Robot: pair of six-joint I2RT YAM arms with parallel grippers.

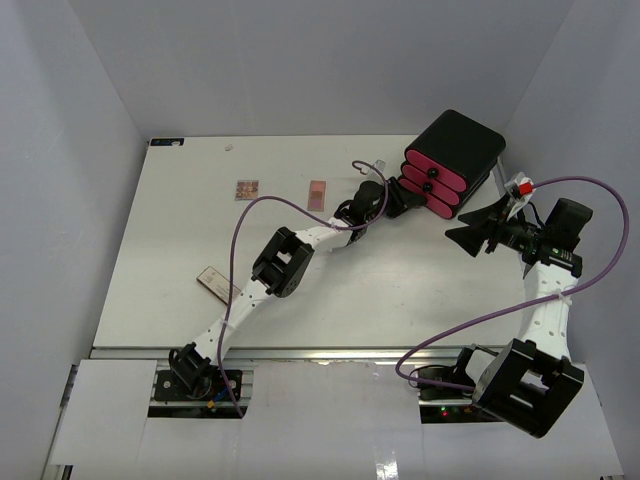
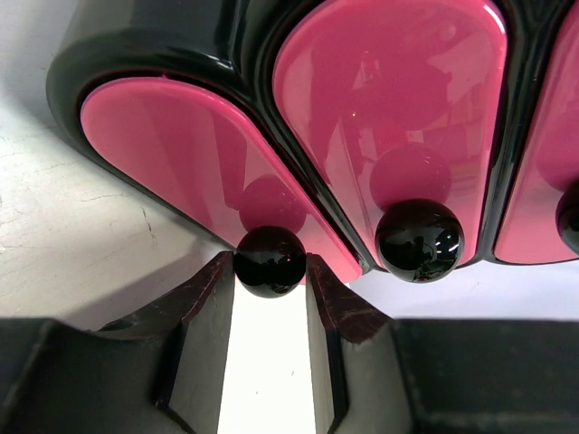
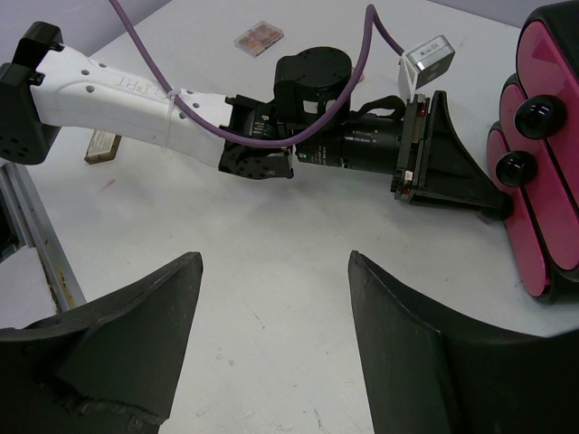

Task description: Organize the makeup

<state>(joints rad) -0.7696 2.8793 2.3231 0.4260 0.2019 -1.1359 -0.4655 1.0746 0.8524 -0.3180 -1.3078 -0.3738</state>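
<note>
Drawers (image 2: 389,117) are glossy pink plastic, each knob (image 2: 270,260) mirror-black, the box (image 2: 163,36) shiny black; the white table (image 2: 72,235) looks matt, scuffed.

Left arm (image 1: 285,262) outstretched, left pincer (image 2: 270,268) narrowed; right arm (image 1: 545,300) bent, right pincer (image 3: 273,262) spread wide.

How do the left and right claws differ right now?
The left claw is closed on the bottom drawer's black knob; the right claw is wide open and empty. The left claw sits at the black box; the right claw hangs over the table, apart from it. Both have black fingers.
</note>
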